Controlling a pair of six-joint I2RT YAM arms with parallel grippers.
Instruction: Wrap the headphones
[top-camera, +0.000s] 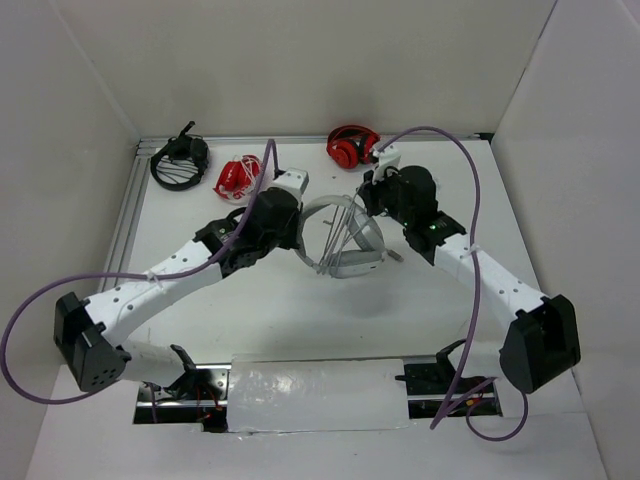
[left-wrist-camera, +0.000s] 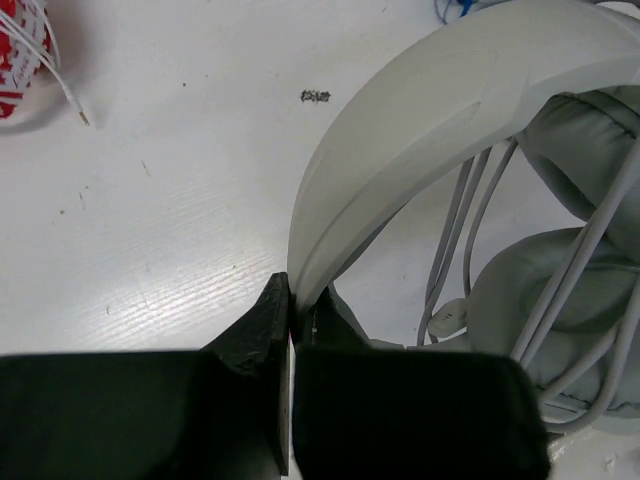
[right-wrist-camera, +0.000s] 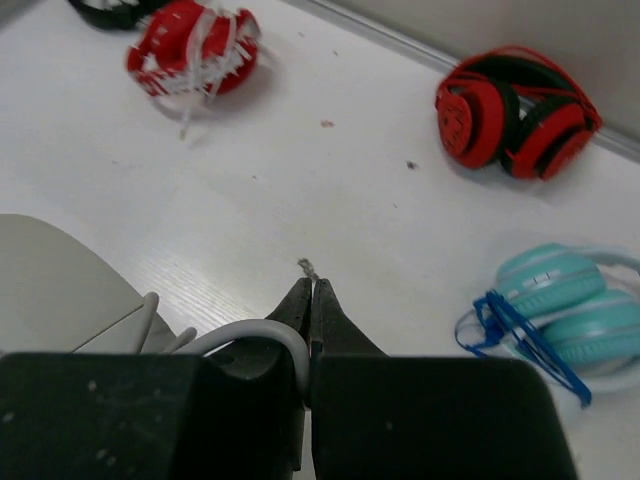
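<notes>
The headphones (top-camera: 345, 240) are held up above the centre of the table (top-camera: 300, 320), with the cable (left-wrist-camera: 455, 230) strung across the earcups. The left gripper (left-wrist-camera: 291, 305) is clamped on the headband (left-wrist-camera: 420, 110). The right gripper (right-wrist-camera: 311, 295) is closed on the cable. Red headphones (right-wrist-camera: 515, 110) and light-blue headphones (right-wrist-camera: 565, 305) lie beyond the right gripper.

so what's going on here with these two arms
The two arms are winding a cable around the big white headphones held up above the middle of the table. The left gripper is shut on the headband, and the right gripper is shut on the thin grey cable. Several strands already run across the earcups. The red headphones and light-blue headphones lie off to the side, with no gripper on them.
</notes>
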